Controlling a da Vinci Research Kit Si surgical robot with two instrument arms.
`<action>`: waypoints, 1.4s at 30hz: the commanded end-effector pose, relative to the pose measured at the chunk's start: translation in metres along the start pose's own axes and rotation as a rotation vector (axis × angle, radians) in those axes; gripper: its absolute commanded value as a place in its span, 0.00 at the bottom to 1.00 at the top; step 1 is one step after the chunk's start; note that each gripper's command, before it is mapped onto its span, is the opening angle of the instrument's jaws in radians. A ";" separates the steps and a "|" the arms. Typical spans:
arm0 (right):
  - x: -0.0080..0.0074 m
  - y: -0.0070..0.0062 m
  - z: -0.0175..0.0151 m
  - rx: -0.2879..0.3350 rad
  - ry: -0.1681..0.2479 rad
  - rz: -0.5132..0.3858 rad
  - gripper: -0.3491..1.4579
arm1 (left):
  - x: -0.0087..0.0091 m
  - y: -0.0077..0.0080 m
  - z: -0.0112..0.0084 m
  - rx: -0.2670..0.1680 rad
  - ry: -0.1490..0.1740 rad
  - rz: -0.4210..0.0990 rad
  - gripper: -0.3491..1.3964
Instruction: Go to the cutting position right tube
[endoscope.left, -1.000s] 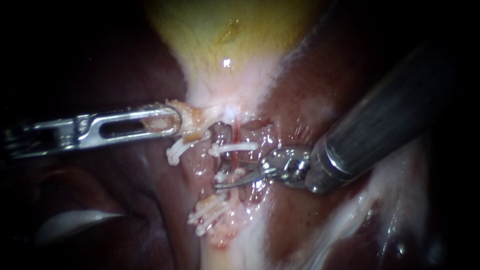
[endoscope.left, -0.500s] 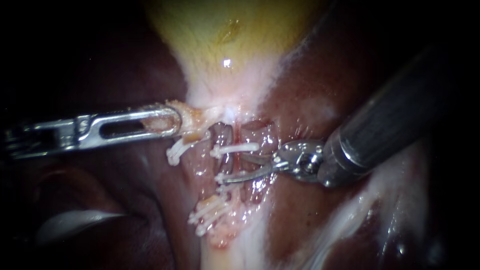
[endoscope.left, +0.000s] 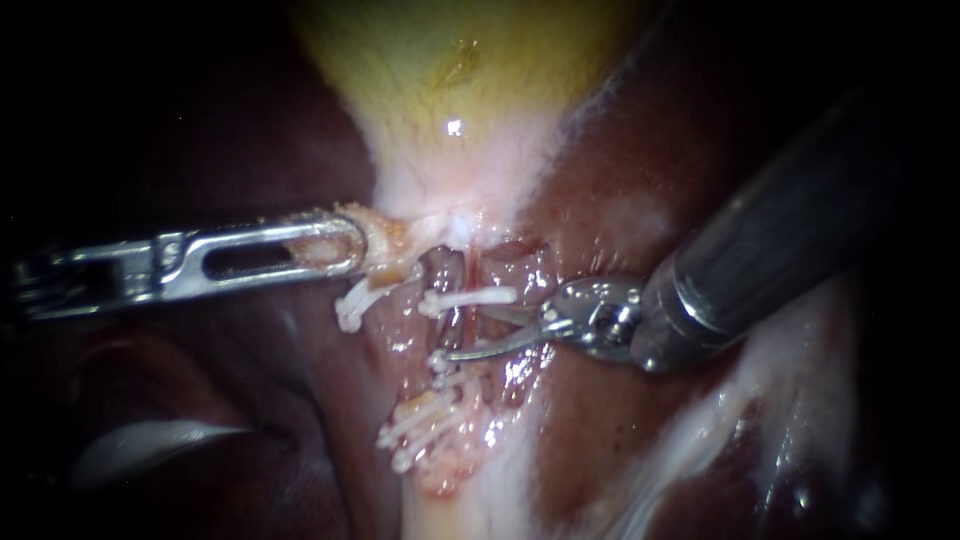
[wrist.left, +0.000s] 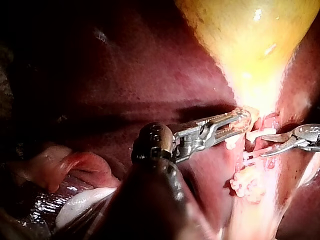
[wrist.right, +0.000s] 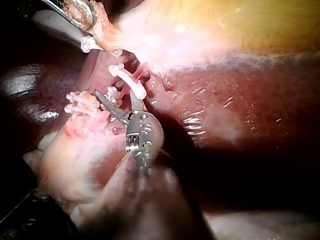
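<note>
My left instrument (endoscope.left: 335, 247) comes in from the left, its slotted jaws shut on a pale stump of tissue at the gallbladder (endoscope.left: 450, 70) neck. The thin red right tube (endoscope.left: 470, 322) runs down below a white clip (endoscope.left: 468, 296). My right instrument (endoscope.left: 465, 332) has two slim blades open with the tube between them, just under that clip. In the right wrist view the blades (wrist.right: 116, 95) spread below the clip (wrist.right: 127, 80). The left wrist view shows my left instrument (wrist.left: 241, 120) on the stump and my right instrument (wrist.left: 270, 147) beside it.
Dark red liver (endoscope.left: 620, 440) surrounds the site. More white clips sit on the left stump (endoscope.left: 352, 300) and on the lower tissue (endoscope.left: 415, 428). A pale whitish fold (endoscope.left: 150, 445) lies at the lower left.
My right instrument's blades have risen toward the upper clip and spread wider around the tube, while its shaft drew back slightly to the right. The left instrument has held still.
</note>
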 end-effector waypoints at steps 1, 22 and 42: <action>0.0000 0.0000 0.0001 0.003 0.000 -0.003 0.98 | 0.0000 0.0000 0.0000 -0.001 0.000 0.000 0.00; 0.0001 0.0007 -0.0014 0.076 0.019 0.064 0.98 | 0.0000 0.0000 -0.0001 0.000 0.004 0.000 0.00; -0.0008 0.0013 0.0004 0.087 0.010 0.077 0.98 | 0.0000 0.0000 -0.0001 0.000 0.004 0.000 0.00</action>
